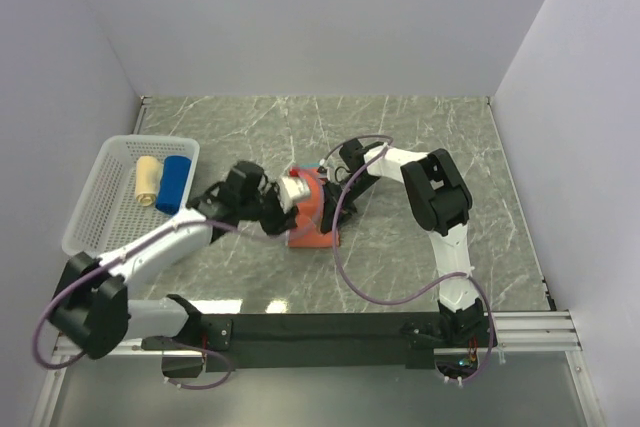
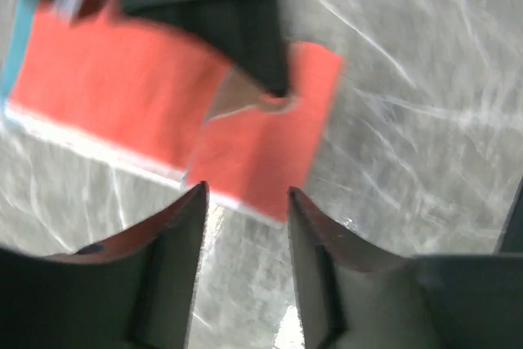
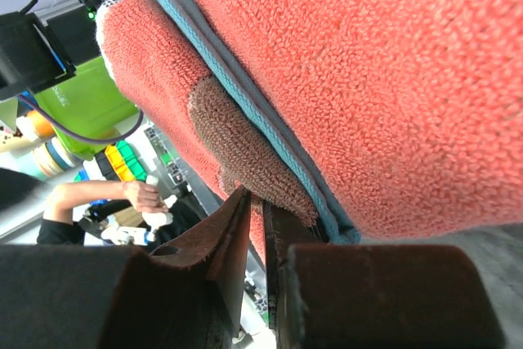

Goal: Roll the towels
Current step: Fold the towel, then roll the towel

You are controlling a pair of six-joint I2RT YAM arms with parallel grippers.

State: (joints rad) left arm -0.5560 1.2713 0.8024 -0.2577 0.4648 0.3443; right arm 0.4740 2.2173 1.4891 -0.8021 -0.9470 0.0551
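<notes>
Already, two of the towels, the beige towel [image 1: 148,181] and the blue towel [image 1: 175,183], are lying rolled side by side in the white basket [image 1: 85,217] at the left of the table [image 1: 420,127]. The rust-orange towel [image 1: 312,219] is being handled at mid-table between the arms and is not yet rolled: much of it is lying flat, with one end raised. Its edge is being pinched by the right gripper [image 3: 257,202], the jaws nearly together on the cloth. The left gripper [image 2: 245,194] is being moved with jaws apart just short of the towel, nothing between them. Roughly two thirds is judged done; the rolling and stowing of this last towel are being left.
</notes>
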